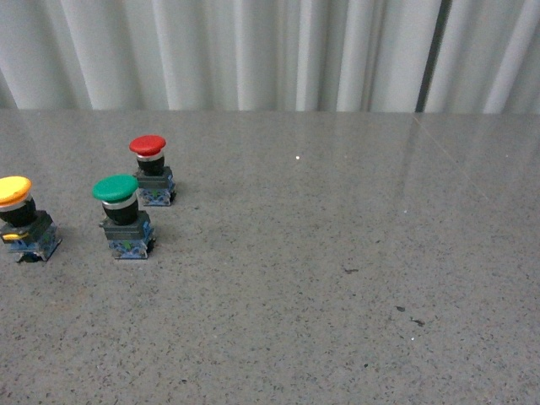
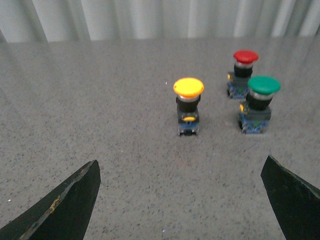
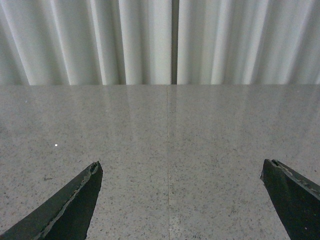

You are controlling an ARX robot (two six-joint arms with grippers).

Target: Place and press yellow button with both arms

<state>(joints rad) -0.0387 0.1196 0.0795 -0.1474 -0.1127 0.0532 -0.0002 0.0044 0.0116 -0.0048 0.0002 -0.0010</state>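
While the yellow button point(image 1: 17, 211) stands upright at the left edge of the front view, the green button point(image 1: 123, 218) stands near it on the right, with the red button point(image 1: 151, 171) behind that, nearer the curtain point(image 1: 253, 51). From the buttons rightward the grey table point(image 1: 354, 270) runs as open surface. Left tool point(image 2: 181, 161): spread wide, gripping nothing; yellow button ahead, in line with the gap, well apart. Right tool point(image 3: 182, 162): spread wide, gripping nothing; bare table ahead to the curtain.
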